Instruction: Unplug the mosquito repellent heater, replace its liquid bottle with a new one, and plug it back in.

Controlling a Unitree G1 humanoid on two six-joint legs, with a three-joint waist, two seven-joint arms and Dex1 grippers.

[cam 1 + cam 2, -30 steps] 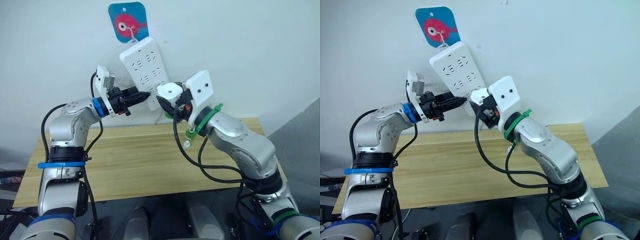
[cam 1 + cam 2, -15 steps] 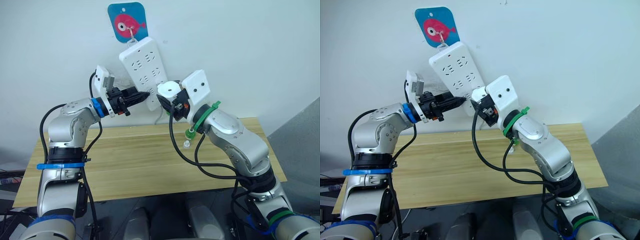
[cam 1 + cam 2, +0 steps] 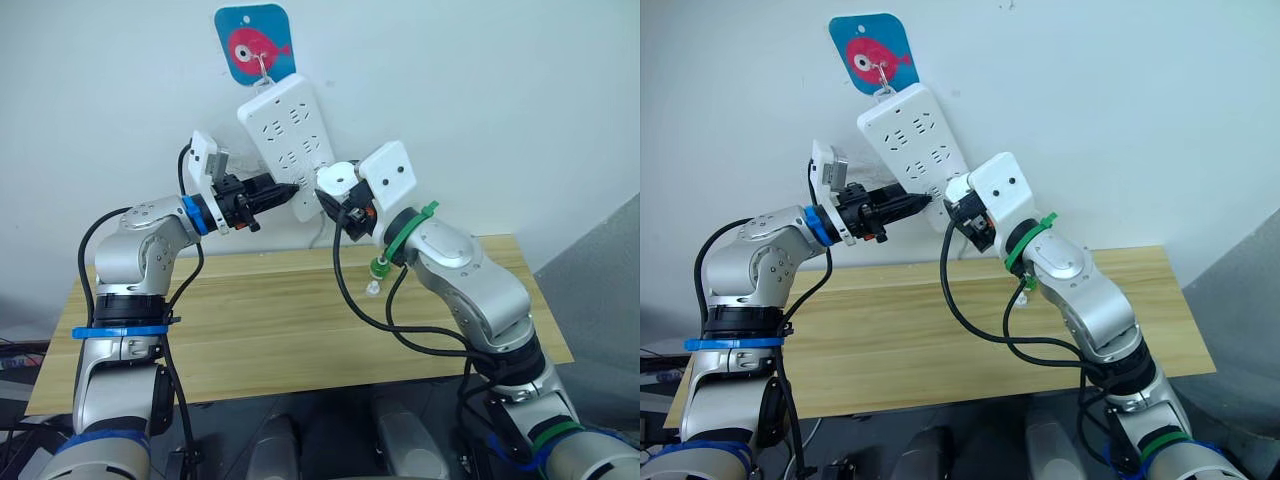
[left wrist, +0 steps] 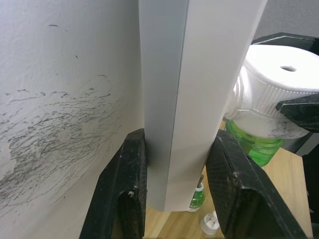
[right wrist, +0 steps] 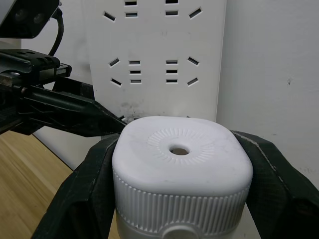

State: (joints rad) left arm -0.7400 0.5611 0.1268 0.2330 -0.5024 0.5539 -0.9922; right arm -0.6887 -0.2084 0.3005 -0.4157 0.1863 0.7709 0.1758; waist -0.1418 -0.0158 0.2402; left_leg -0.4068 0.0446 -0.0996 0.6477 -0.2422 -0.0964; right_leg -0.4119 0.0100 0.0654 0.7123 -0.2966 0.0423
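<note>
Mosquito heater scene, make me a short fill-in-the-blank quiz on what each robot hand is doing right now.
1. The right hand is shut on the mosquito repellent heater, whose attached bottle is ____ in colour.
2. The left hand clamps the lower end of the white ____.
3. The power strip hangs from a hook on the ____.
4. A small spare bottle stands on the wooden ____.

Missing words: green; power strip; wall; table

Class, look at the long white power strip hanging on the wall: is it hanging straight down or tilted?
Tilted. The long white power strip hangs from the hook on the blue fish plaque, and the left gripper clamps its lower end.
</note>
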